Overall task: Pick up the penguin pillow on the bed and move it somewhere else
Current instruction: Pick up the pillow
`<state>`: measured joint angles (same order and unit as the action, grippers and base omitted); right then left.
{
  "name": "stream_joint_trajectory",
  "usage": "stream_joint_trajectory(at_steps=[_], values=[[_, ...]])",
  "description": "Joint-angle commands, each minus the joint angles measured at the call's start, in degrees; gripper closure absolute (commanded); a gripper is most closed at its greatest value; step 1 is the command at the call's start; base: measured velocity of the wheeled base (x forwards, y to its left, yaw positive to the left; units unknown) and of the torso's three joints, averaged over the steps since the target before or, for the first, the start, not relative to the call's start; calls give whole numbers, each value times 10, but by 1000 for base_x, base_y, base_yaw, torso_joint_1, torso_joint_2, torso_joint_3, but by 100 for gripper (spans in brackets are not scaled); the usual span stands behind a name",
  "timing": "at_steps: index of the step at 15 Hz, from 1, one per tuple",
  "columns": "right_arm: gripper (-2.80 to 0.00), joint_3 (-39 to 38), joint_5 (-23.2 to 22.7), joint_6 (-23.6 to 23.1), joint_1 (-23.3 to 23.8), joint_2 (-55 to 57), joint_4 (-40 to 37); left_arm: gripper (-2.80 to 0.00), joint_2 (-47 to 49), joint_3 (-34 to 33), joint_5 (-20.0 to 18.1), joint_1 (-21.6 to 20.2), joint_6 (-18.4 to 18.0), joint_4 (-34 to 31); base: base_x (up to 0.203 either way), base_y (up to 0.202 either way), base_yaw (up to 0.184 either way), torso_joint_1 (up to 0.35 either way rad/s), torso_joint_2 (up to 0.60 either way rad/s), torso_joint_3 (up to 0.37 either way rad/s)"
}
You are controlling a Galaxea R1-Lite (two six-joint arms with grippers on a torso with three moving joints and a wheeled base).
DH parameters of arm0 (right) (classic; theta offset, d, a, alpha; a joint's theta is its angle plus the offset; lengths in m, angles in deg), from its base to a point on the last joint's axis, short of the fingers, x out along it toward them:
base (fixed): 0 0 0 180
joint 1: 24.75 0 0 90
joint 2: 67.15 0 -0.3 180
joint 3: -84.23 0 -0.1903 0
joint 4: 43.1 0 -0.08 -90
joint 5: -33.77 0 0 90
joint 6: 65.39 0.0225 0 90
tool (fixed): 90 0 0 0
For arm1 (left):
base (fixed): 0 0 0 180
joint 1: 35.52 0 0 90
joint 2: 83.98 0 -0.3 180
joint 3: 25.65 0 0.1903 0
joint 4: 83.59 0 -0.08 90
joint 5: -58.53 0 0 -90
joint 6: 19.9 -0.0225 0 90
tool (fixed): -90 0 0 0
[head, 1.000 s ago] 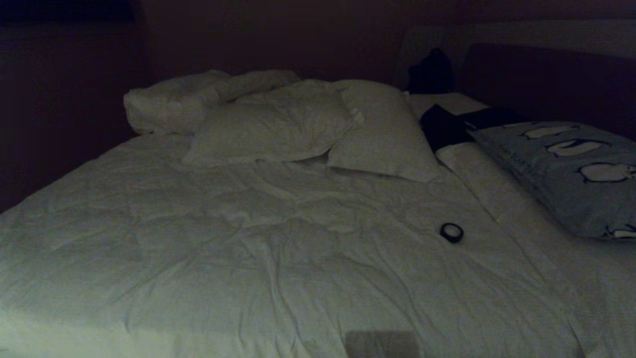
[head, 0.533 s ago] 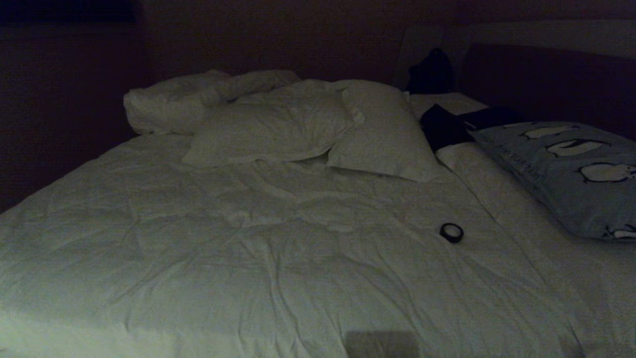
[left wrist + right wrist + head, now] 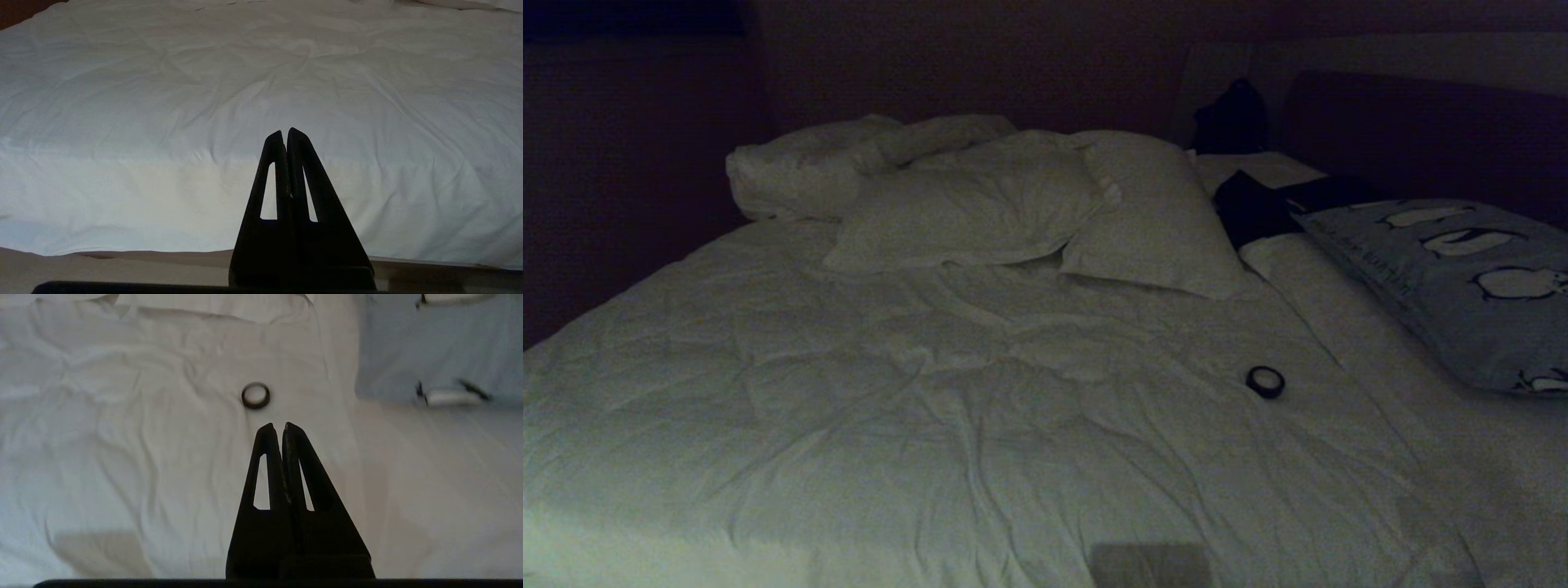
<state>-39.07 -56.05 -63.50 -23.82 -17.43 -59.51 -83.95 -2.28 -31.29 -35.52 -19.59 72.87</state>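
Penguin pillow [image 3: 1454, 286] at right side of bed [image 3: 980, 425], lying on the wrinkled white duvet, right end cut off by the head view's edge. Grey-blue cover, black-and-white penguins legible; dark script along its near flange too dim to read. Seen again in right wrist view [image 3: 437, 347], only a corner and parts of two blurred penguins showing. Small dark ring [image 3: 1264, 381] flat on the duvet, near the pillow but apart from it; identity unclear. Plain white pillows [image 3: 1029, 212] heaped at the head of bed, one overlapping another. Dark bundle [image 3: 1250, 208] between white pillows and penguin pillow, shape lost in shadow. Room beyond the bed almost black.

Right tool [image 3: 276, 425] above duvet, fingers pressed together, holding nothing, tips short of the ring [image 3: 255, 395]. Left tool [image 3: 284, 131] over the bed's near edge, fingers pressed together, empty. Neither arm visible in head view.
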Motion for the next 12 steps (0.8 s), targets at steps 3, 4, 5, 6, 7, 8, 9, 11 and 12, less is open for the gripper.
stream_joint_trajectory(at_steps=[3,4,5,6,7,8,9,11,12], values=[[0,117,3,5,0,151,13,0,0,-1,0,1,0,0,0,0,0,0,0,0],[0,142,4,6,0,171,14,0,0,-1,0,0,0,0,0,0,0,0,0,0],[0,162,5,6,1,189,14,0,0,-1,0,0,0,0,0,0,0,0,0,0],[0,179,6,6,1,208,14,0,0,-1,0,0,0,0,0,0,0,0,0,0],[0,196,7,6,3,225,14,0,0,-1,0,0,0,0,0,0,0,0,0,0],[0,213,7,6,9,238,15,0,0,-1,0,0,0,0,0,0,0,0,0,0],[0,230,6,6,16,250,14,0,0,-1,0,0,0,0,0,0,0,0,0,0],[0,263,5,7,26,282,15,0,0,-1,0,0,0,0,0,0,0,0,0,0],[0,274,4,7,31,297,15,0,0,-1,0,0,0,0,0,0,0,0,0,0]])
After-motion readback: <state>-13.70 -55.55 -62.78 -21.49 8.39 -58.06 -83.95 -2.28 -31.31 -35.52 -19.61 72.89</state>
